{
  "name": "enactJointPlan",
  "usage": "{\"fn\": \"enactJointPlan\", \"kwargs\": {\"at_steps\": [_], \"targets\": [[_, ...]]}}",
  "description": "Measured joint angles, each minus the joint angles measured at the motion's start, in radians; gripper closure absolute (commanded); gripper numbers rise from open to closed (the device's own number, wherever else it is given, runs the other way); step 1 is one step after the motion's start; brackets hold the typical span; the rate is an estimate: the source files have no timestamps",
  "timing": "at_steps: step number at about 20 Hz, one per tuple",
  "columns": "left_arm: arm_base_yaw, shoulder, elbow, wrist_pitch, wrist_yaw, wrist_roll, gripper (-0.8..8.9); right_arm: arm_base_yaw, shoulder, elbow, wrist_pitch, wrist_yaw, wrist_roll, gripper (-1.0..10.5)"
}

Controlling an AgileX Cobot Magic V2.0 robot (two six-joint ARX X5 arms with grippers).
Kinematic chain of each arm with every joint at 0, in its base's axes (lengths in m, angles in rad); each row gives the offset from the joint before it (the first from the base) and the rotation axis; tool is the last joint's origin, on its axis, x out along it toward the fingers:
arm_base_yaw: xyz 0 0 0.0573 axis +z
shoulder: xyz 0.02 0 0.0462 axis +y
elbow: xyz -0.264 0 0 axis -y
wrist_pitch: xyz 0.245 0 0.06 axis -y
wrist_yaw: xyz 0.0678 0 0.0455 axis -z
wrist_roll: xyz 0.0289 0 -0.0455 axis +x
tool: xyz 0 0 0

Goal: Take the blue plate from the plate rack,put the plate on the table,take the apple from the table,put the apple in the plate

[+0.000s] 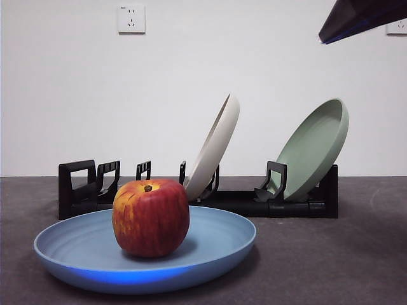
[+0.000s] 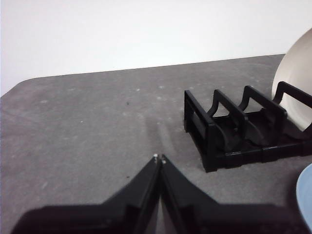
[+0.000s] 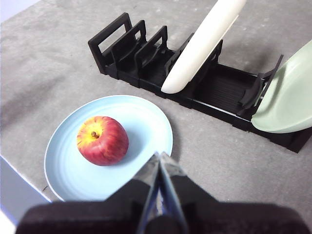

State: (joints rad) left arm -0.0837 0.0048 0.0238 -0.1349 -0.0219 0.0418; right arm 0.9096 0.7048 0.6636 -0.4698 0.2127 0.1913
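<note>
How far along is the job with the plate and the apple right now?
It looks finished. The blue plate lies flat on the table, out of the rack, and the apple sits in it. Nothing is in hand: the right gripper is shut high up to the right of the plate, the left gripper shut and empty. Nothing is left.

The left gripper (image 2: 159,158) has two matte black jaws, flat-sided wedges narrowing to fine points, each tipped with a tiny pale dot, perhaps a screw or worn spot. The right gripper (image 3: 159,157) looks alike, its inner edges catching a bluish sheen. In the front view, a dark angular tip (image 1: 362,19) shows a thin blue edge.
</note>
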Motion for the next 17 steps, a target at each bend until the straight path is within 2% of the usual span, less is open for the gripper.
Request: {"fn": "enactJointPlan", "kwargs": {"at_steps": [3,7,17], "targets": [[0.029,0.0,0.0,-0.07,0.003,0.0,8.16,0.0,0.0,0.0,0.0,0.0,0.0,9.5],[0.09,0.0,0.0,-0.069,0.01,0.0,8.16,0.0,0.0,0.0,0.0,0.0,0.0,9.5],[0.092,0.0,0.0,-0.069,0.011,0.0,8.16,0.0,0.0,0.0,0.0,0.0,0.0,9.5]]}}
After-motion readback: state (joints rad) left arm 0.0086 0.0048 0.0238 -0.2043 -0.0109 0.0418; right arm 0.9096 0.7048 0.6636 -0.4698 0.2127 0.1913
